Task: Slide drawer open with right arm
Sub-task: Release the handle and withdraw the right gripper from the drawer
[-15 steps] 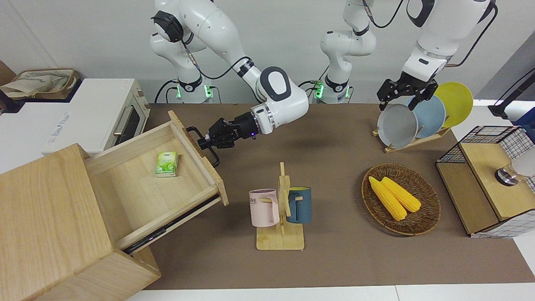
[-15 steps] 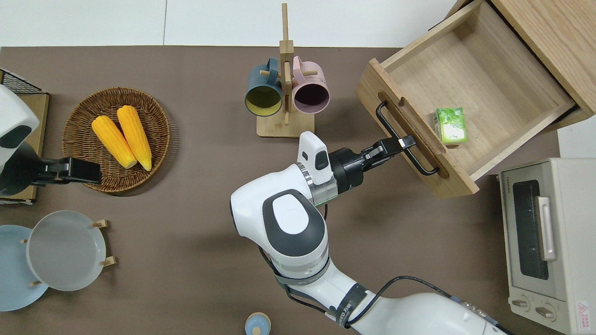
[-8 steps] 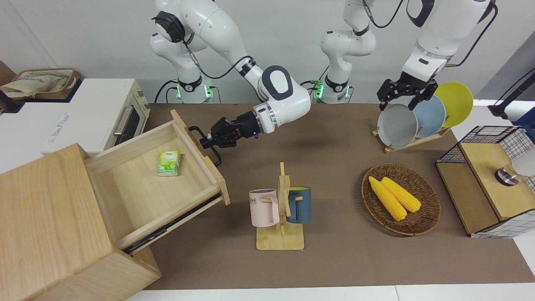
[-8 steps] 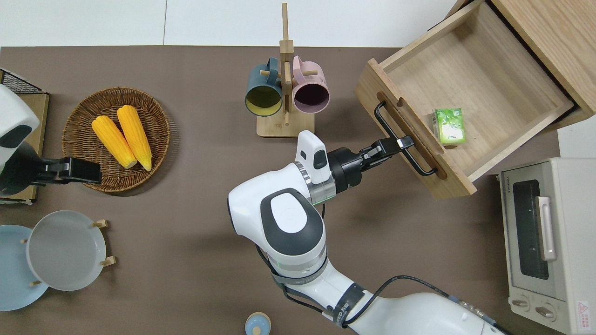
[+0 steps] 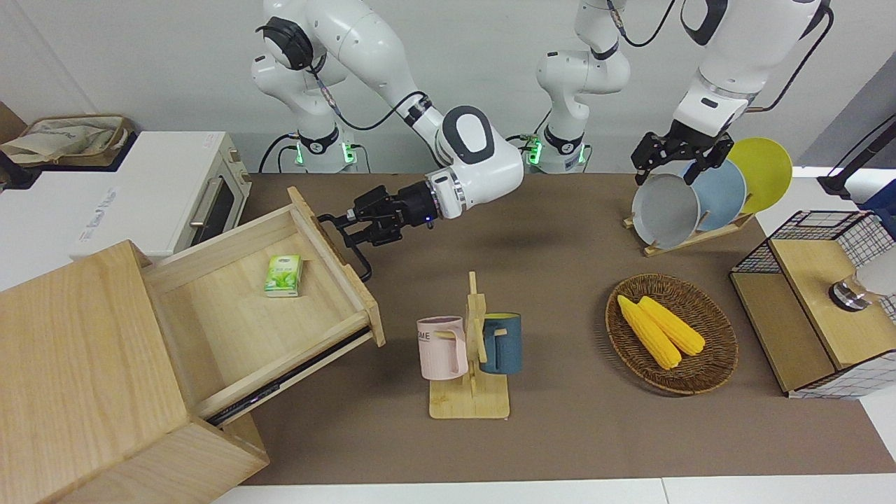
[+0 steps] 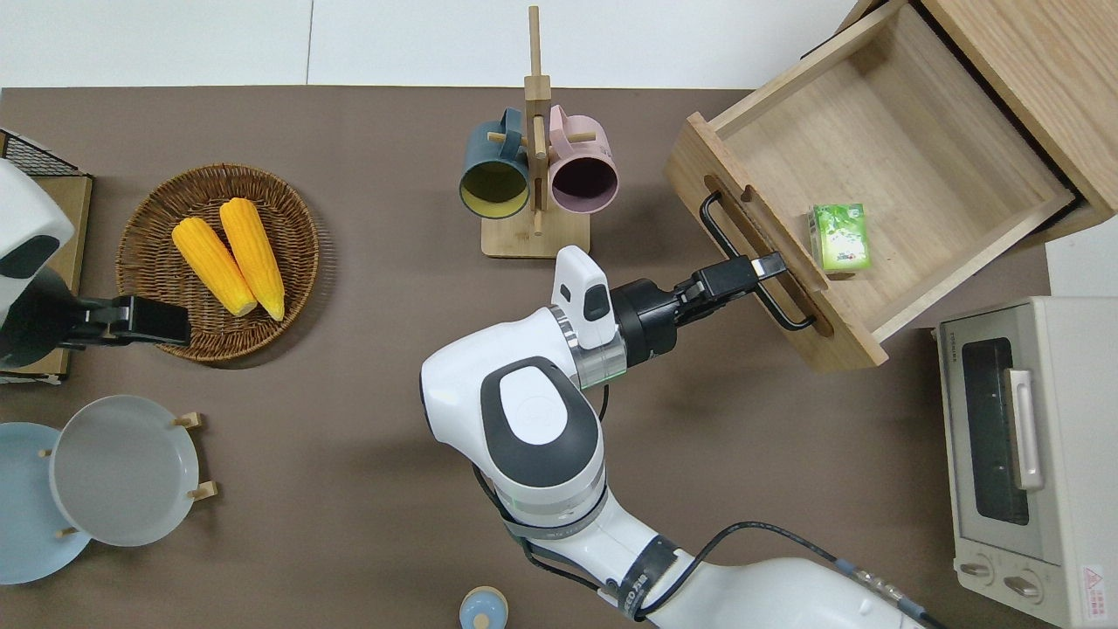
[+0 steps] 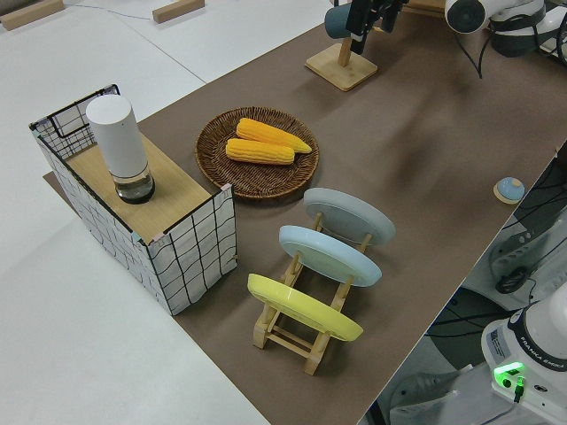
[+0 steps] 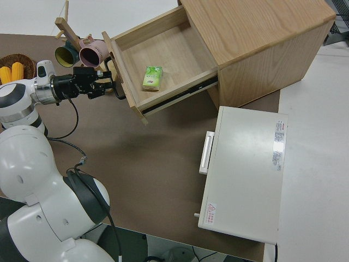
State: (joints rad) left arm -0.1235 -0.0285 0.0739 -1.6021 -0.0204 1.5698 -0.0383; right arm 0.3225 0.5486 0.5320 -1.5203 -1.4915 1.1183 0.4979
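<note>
Your right gripper (image 6: 758,273) is pinched on the black handle (image 6: 749,276) of the drawer (image 6: 882,166), which stands pulled well out of the cabinet (image 5: 84,378) at the right arm's end of the table. Inside it you can see a small green packet (image 6: 840,237) lying near the front panel. Your left arm is parked.

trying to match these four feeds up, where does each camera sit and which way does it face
Front: across the table, facing both arms; right gripper at the pale-wood drawer.
Overhead: straight down; right arm over brown mat, black bar handle.
Left side: raised at the left arm's end, along the table; wicker basket of corn, little of the arms.
Right side: above the right arm; drawer, white toaster oven.
All but the left side show the green packet.
</note>
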